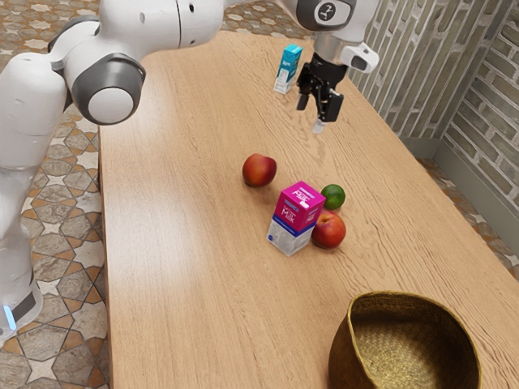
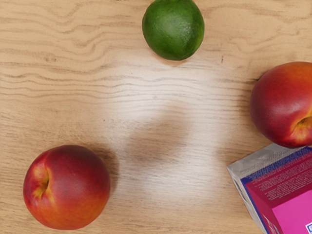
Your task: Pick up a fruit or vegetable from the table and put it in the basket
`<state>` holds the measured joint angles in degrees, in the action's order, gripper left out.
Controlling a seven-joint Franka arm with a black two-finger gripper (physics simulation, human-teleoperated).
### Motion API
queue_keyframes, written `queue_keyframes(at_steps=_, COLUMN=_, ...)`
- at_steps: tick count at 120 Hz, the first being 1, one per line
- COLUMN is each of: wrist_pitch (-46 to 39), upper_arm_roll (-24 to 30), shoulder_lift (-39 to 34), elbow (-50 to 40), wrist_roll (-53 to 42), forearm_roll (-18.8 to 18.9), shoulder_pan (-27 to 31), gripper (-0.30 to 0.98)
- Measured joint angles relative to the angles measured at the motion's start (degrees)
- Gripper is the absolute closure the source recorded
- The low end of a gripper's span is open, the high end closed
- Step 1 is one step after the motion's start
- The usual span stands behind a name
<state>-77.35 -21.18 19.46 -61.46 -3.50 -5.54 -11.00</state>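
Woven basket (image 1: 344, 356) on the wooden surface (image 1: 186, 267), toward the exterior view's lower right, near the long edge on that side; its visible interior shows bare wickerwork. The fruits lie outside it, on the middle part of the surface: a lime (image 1: 332, 196), a red-orange nectarine (image 1: 328, 230) beside the pink milk carton (image 1: 297, 212), and a lone nectarine (image 1: 259, 170) well apart from the lime. The exterior view adds a blue-and-white carton (image 1: 288, 68) near the far edge; its lettering is too small to read. The wrist view reveals the hollowed stem ends of both nectarines and a distinct gap between lime and nectarines, which the exterior view's angle partly conceals. "Milk" is legible on the pink carton's top and side in the exterior view; the wrist view gives fine, unreadable print on it. The gripper (image 1: 317, 109) hangs above the surface, released, its fingers parted.
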Motion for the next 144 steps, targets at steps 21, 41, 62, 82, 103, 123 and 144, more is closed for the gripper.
queue_keyframes(at_steps=21, wrist_pitch=-0.65, upper_arm_roll=0.05, shoulder_lift=0.07, elbow=0.03, wrist_roll=-0.33, forearm_roll=0.04, shoulder_pan=0.0, gripper=0.0)
queue_keyframes(at_steps=41, wrist_pitch=-2.22, upper_arm_roll=1.04, shoulder_lift=0.65, elbow=0.3, wrist_roll=-0.52, forearm_roll=-0.64, shoulder_pan=-0.44, gripper=0.0)
queue_keyframes(at_steps=62, wrist_pitch=-4.09, upper_arm_roll=3.54, shoulder_lift=0.92, elbow=0.54, wrist_roll=-0.18, forearm_roll=-0.03, shoulder_pan=-2.21, gripper=0.0)
queue_keyframes(at_steps=82, wrist_pitch=-7.13, upper_arm_roll=2.98, shoulder_lift=2.51, elbow=0.87, wrist_roll=-0.06, forearm_roll=1.24, shoulder_pan=-1.88, gripper=0.0)
queue_keyframes(at_steps=103, wrist_pitch=-10.51, upper_arm_roll=2.62, shoulder_lift=3.96, elbow=1.55, wrist_roll=-0.42, forearm_roll=1.24, shoulder_pan=1.19, gripper=0.0)
queue_keyframes(at_steps=123, wrist_pitch=-13.16, upper_arm_roll=2.79, shoulder_lift=6.11, elbow=1.68, wrist_roll=-1.2, forearm_roll=0.62, shoulder_pan=3.63, gripper=0.0)
queue_keyframes(at_steps=144, wrist_pitch=-17.95, upper_arm_roll=3.18, shoulder_lift=14.85, elbow=4.65, wrist_roll=-2.33, forearm_roll=-2.37, shoulder_pan=4.71, gripper=0.0)
